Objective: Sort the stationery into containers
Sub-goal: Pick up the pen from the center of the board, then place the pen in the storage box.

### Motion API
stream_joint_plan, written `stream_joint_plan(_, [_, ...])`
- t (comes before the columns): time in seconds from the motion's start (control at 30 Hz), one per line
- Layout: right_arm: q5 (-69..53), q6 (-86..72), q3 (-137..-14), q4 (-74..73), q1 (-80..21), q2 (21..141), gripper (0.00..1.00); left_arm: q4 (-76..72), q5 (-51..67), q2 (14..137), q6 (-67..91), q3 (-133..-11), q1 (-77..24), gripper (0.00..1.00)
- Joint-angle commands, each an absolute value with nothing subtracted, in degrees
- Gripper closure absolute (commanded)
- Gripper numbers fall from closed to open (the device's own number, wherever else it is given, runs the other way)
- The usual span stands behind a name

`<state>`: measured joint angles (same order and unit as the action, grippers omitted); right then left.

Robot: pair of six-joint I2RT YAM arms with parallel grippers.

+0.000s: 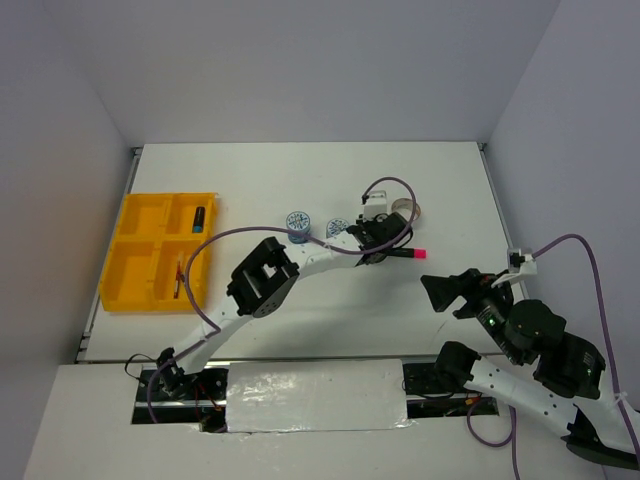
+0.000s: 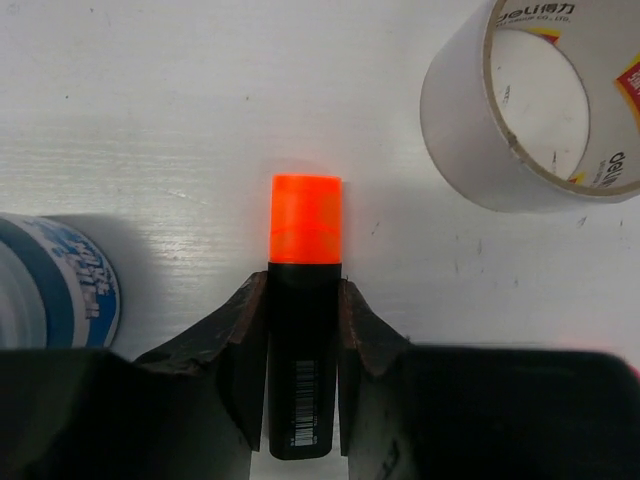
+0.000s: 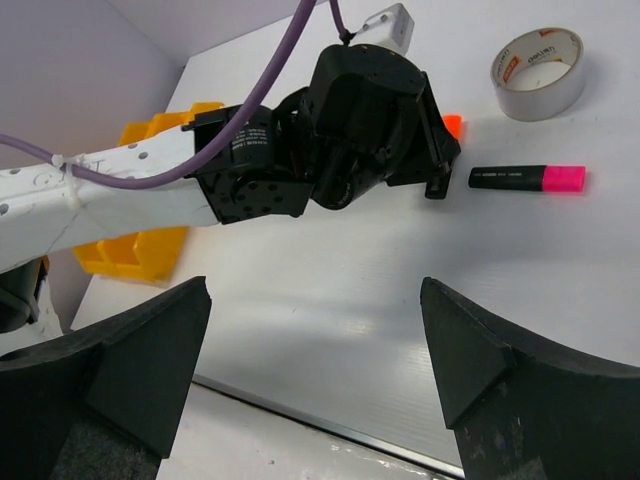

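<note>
From above, the left arm reaches diagonally from its base at the near edge to mid-table. The left gripper (image 1: 378, 236) is set down beside a stubby black highlighter with a pink end (image 1: 406, 254), which lies crosswise with its pink end to the right. Two round blue-white patterned cans (image 1: 298, 222) sit just left of the gripper, and a silvery tape ring (image 1: 405, 210) lies beyond it. The flat yellow-orange plastic tray (image 1: 130, 250) sits far left, with a blue-ended highlighter (image 1: 198, 217) and a thin red pen (image 1: 178, 278) in its two right compartments. The right arm is folded at lower right, its right gripper (image 1: 440, 292) facing left.

In the left wrist view, the tape ring's inner wall reads "deli" with Chinese characters. A black highlighter with an orange end (image 2: 305, 330) carries a barcode on its barrel. Its long axis runs straight away from the camera, orange end foremost. Both fingers press its sides, so it is clamped.

In the right wrist view, the right gripper's fingers (image 3: 130, 360) stand wide apart, with nothing between them.
</note>
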<state>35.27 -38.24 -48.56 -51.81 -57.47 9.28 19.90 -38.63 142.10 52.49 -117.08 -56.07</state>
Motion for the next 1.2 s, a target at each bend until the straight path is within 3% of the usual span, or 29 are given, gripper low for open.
stream_joint_plan(0.0, [35.1,-37.2,-48.1,-48.7,-57.4,8.9,0.08,18.3,-37.2,137.7,50.3,-113.5,-55.9,1.00])
stream_joint_plan(0.33, [33.6,-35.9,-47.2,-46.2,-57.4,10.5,0.08,9.9,-32.6,115.4,33.3,-108.7,-56.0,1.00])
stream_joint_plan(0.43, [32.5,-35.3,-46.5,-44.7,-57.3,11.2,0.08,13.8,-36.4,107.7,28.5,-108.3,-53.7,1.00])
stream_joint_plan(0.6, [29.4,-34.1,-44.9,-42.0,-57.4,12.9,0.08,23.7,-35.6,99.0,27.1,-100.2,-38.1,1.00])
stream_joint_plan(0.83, [25.6,-30.9,-43.2,-38.9,-57.4,18.3,0.07,11.1,-20.9,86.1,19.4,-77.6,-12.4,1.00])
stream_joint_plan(1.1, [23.2,-29.3,-42.5,-37.4,-57.3,20.5,0.06,5.5,-13.1,87.7,17.1,-71.1,-0.2,1.00])
stream_joint_plan(1.17, [23.1,-29.1,-42.3,-37.2,-57.4,20.9,0.06,5.2,-13.1,88.5,17.1,-70.8,1.7,0.95])
